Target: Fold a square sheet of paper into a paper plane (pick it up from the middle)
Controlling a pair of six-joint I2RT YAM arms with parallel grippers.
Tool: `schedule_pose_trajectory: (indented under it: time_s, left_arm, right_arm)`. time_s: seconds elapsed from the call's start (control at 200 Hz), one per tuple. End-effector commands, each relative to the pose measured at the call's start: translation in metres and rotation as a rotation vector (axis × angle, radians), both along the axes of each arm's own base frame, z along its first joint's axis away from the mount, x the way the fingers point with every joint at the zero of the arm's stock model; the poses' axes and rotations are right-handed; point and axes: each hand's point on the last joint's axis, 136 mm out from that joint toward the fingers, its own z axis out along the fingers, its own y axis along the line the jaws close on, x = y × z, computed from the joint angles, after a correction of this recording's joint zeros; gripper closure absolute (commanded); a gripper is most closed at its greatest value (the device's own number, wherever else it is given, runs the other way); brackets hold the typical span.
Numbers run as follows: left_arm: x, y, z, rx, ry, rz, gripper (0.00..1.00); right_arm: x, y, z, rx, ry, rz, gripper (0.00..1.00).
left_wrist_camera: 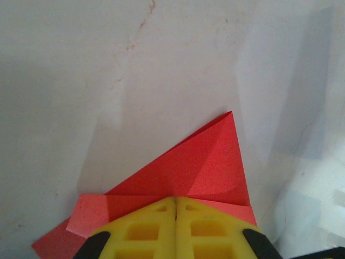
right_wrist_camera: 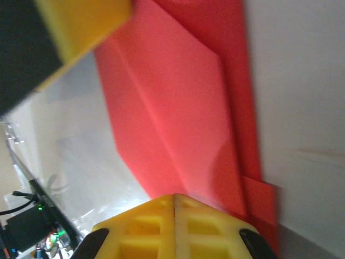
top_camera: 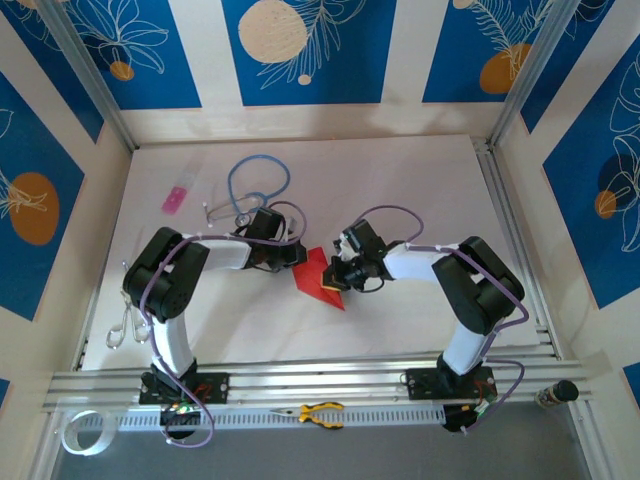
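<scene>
The red sheet of paper [top_camera: 322, 278] lies mid-table, folded into layered flaps with a point toward the near right. My left gripper [top_camera: 297, 258] comes at it from the left and my right gripper [top_camera: 340, 272] from the right. In the left wrist view the yellow fingers are shut [left_wrist_camera: 176, 199], their tips on the paper [left_wrist_camera: 199, 167] where a triangular flap rises to a sharp corner. In the right wrist view the gripper is shut as well [right_wrist_camera: 174, 197], its tips resting on the folded paper [right_wrist_camera: 178, 108]. A finger of the left gripper [right_wrist_camera: 81, 21] shows blurred at the upper left there.
A small pink rectangular item [top_camera: 175, 199] lies at the back left and a blue cable loop [top_camera: 258, 180] behind the left arm. Yellow-handled pliers [top_camera: 320, 412] rest on the near rail [top_camera: 300, 380]. An aluminium frame [top_camera: 515, 240] borders the table's right side.
</scene>
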Motion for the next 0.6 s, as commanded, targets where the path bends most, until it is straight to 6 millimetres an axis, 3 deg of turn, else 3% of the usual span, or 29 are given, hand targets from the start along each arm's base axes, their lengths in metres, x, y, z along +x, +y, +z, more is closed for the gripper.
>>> schedule_pose_trajectory:
  time_s: [0.0, 0.14, 0.35, 0.595]
  left_arm:
    - [-0.020, 0.019, -0.033, 0.107, 0.089, 0.007, 0.93]
    - [-0.019, 0.018, -0.030, 0.107, 0.082, 0.005, 0.94]
    - [-0.018, 0.020, -0.032, 0.118, 0.083, 0.013, 0.94]
    - [-0.018, 0.024, -0.037, 0.137, 0.088, 0.024, 0.95]
  right_arm:
    - [0.010, 0.022, 0.012, 0.045, -0.008, 0.033, 1.00]
    - [0.013, 0.023, -0.008, -0.030, 0.020, 0.042, 1.00]
    - [-0.013, 0.001, -0.036, -0.141, 0.076, 0.050, 1.00]
    - [-0.040, -0.019, -0.035, -0.083, 0.090, 0.033, 0.99]
